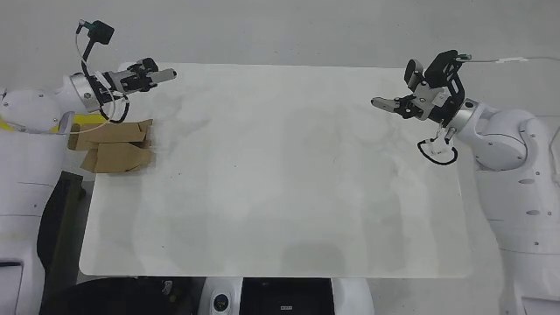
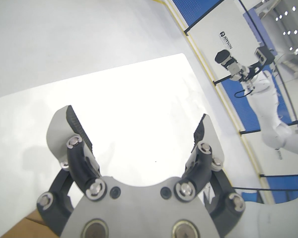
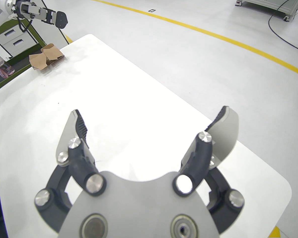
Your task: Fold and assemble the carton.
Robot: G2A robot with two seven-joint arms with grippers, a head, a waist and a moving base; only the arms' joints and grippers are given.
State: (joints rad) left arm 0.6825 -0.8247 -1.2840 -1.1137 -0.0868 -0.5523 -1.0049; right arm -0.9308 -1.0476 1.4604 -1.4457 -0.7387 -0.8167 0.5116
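Desk (image 1: 280, 184): white top with rounded corners. It extends between the two grippers and carries the carton at the edge on the left gripper's side.

Carton (image 1: 114, 147): brown cardboard, partly folded, with its flaps open and uneven. It lies at the desk edge, near the left gripper and behind its fingertips, beside that arm's wrist. It touches neither gripper. From the right wrist view the carton (image 3: 46, 56) lies far across the desk, below the other arm's raised gripper. A brown corner shows at the edge of the left wrist view.

Left gripper (image 1: 166, 75): fingers spread wide with nothing between them (image 2: 136, 112). It is held above the desk's far corner, pointing across the top toward the right gripper.

Right gripper (image 1: 378, 102): fingers spread wide and empty (image 3: 149, 110). It is held over the opposite side of the desk, well apart from the carton, pointing toward the left gripper.
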